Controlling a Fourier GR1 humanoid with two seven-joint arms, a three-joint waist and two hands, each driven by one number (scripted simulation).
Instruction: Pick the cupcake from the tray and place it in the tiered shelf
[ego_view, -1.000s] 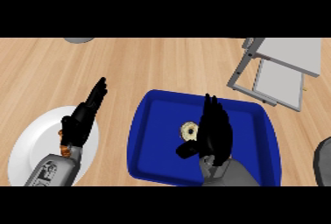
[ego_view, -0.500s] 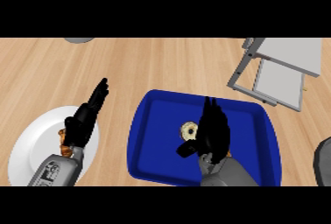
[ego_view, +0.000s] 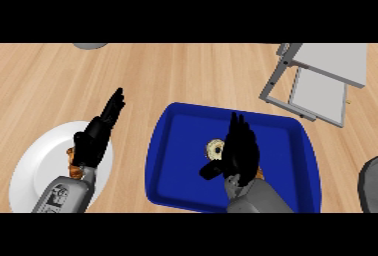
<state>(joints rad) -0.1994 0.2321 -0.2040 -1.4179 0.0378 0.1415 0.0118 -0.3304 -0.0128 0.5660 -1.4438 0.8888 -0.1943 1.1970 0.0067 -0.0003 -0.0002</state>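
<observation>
The right hand (ego_view: 241, 150), spread open and holding nothing, is hovering just beside the cupcake (ego_view: 213, 148) in the blue tray (ego_view: 168, 167), so closing off-centre is risking tipping it over

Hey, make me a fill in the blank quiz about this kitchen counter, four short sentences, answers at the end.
1. The cupcake lies in a tray whose colour is ____.
2. The left hand shows, fingers straight, over a plate whose colour is ____.
3. The tiered shelf stands in the view's upper ____ corner.
4. The right hand, fingers straight, is over the tray, right next to the ____.
Missing words: blue; white; right; cupcake.
</observation>
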